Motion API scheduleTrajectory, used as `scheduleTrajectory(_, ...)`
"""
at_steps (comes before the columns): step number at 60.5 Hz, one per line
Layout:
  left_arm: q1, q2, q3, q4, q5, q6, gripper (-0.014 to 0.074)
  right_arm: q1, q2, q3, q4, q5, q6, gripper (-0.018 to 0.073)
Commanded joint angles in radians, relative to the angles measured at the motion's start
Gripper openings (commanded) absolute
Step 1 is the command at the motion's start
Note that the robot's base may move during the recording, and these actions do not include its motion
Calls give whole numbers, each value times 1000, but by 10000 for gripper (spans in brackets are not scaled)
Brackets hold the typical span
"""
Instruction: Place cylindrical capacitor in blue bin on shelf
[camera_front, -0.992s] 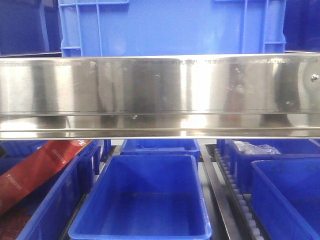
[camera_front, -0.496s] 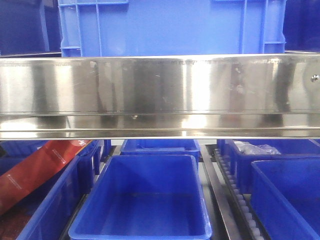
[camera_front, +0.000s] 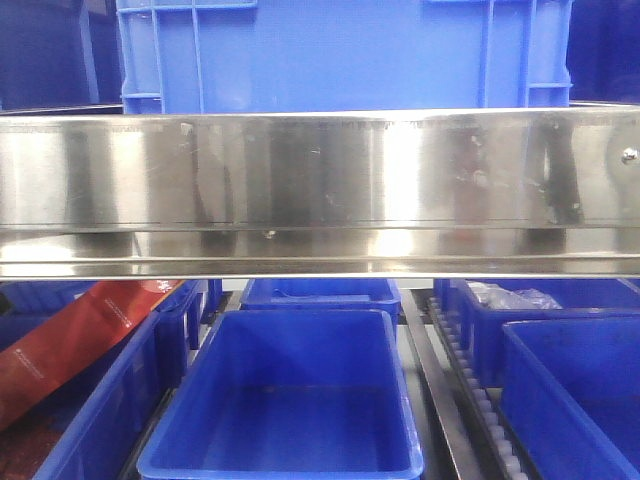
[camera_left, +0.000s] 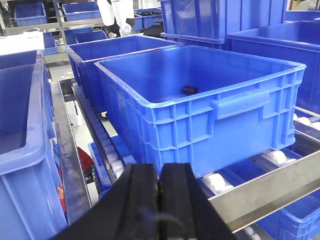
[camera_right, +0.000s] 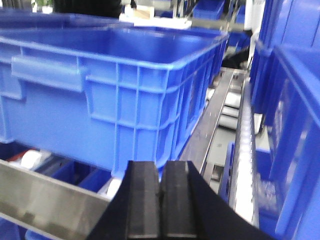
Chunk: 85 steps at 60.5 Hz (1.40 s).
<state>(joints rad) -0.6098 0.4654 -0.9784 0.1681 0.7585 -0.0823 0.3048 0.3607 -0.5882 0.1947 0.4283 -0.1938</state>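
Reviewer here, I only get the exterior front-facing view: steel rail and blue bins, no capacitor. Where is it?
Observer: The cylindrical capacitor lies inside the big blue bin on the shelf, per the left wrist view.
Operator: Left gripper holding anything?
Observer: No, the left gripper is shut with nothing between its pads, outside the bin.
Operator: And the right?
Observer: The right gripper is shut too, empty, near the bin's corner.
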Motion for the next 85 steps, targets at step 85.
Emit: scheduleTrajectory(85,517,-465,914,-151,-699,91,-111,-6,-4,3,-9,-62,-2,-162)
